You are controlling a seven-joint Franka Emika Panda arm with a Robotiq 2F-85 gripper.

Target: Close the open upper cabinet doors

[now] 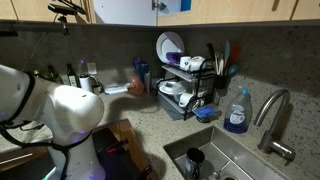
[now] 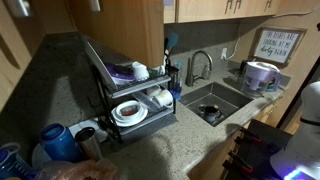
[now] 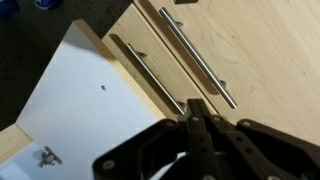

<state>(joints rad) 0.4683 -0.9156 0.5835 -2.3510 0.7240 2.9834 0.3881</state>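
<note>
the tool (image 3: 195, 112) is pinched shut, empty. in an exterior view one of the upper cabinet doors (image 2: 120, 30) stands open above the dish rack (image 2: 100, 62)

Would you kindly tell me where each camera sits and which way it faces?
Exterior view: near counter height, facing the corner with the dish rack and faucet; the white arm fills the lower left.
Exterior view: higher, looking down on dish rack, faucet and sink; a bit of arm at the right edge.
Wrist view: on the wrist, facing wooden cabinet fronts with bar handles; the shut claw shows at the bottom.
Shared: both exterior views show dish rack, faucet, sink.
</note>
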